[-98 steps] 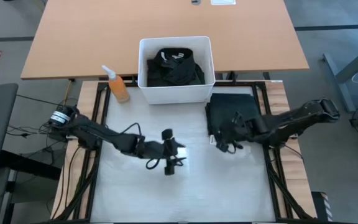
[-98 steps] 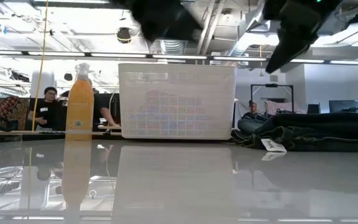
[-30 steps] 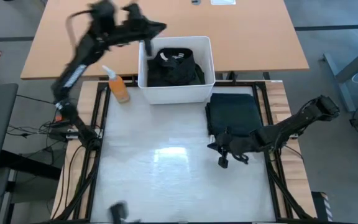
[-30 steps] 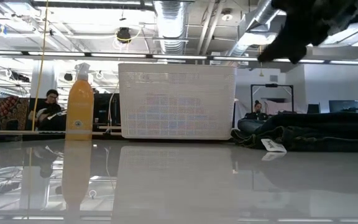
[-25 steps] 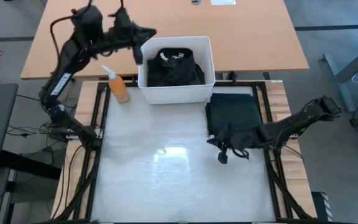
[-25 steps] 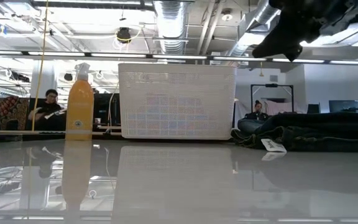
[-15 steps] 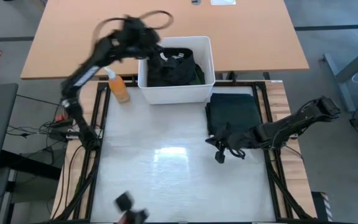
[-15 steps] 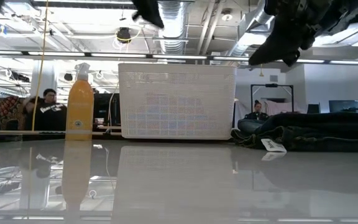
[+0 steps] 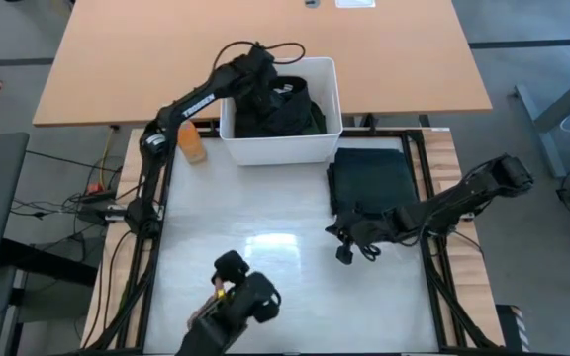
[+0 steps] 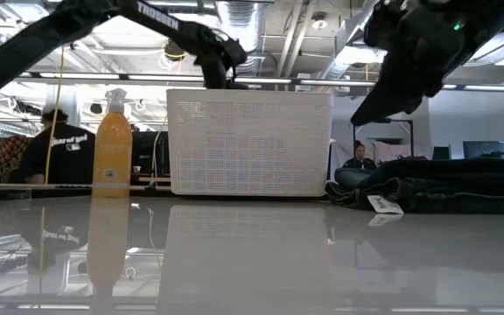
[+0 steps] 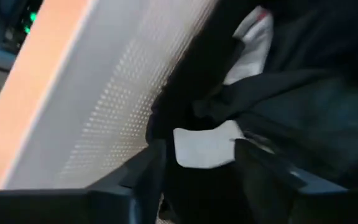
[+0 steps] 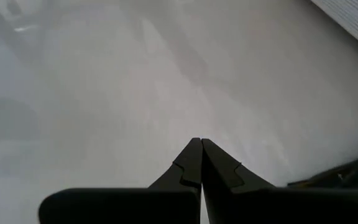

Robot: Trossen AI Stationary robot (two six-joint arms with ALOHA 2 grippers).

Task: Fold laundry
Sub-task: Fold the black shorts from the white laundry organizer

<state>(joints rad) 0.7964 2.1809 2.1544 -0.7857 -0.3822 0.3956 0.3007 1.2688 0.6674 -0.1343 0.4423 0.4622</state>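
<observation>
Dark crumpled garments [image 9: 280, 107] fill the white bin [image 9: 331, 79] at the table's far edge; a folded dark garment [image 9: 372, 178] lies just beside it on the white table [image 9: 265, 237]. The left gripper [image 9: 258, 61] reaches into the bin, and its wrist view alone shows the jaws half open around black cloth and a white label [image 11: 205, 145]. The right gripper [image 9: 344, 252] hangs near the folded garment's front edge, jaws pressed together, empty. The orange spray bottle stands upright, and only the low view shows seated people [image 10: 58, 144] in the room behind.
</observation>
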